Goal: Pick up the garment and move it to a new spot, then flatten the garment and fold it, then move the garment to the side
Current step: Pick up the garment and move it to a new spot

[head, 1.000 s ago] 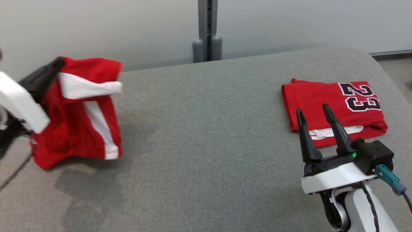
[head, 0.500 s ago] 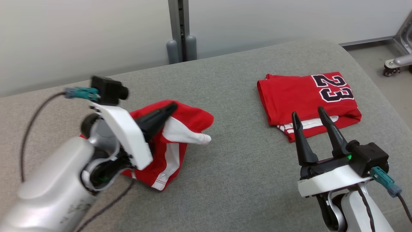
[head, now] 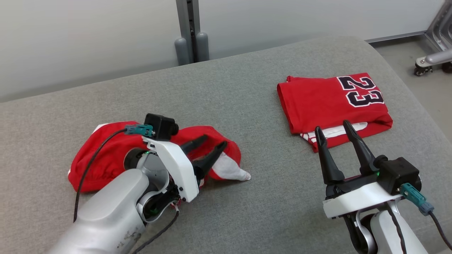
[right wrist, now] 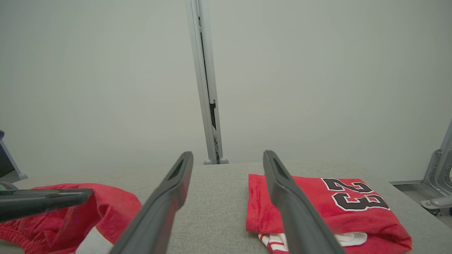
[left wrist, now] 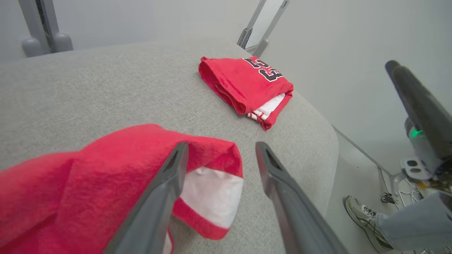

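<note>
One crumpled red garment [head: 100, 164] on coarse grey fabric surface [head: 247, 123].

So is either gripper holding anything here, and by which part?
Nothing is held. The left gripper stands open over the edge of the crumpled red garment, which lies on the cushion; the right gripper is open and empty.

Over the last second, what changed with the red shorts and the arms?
The left gripper lowered the shorts onto the table, and its jaws opened, letting go. The folded jersey and the open right gripper stayed put.
</note>
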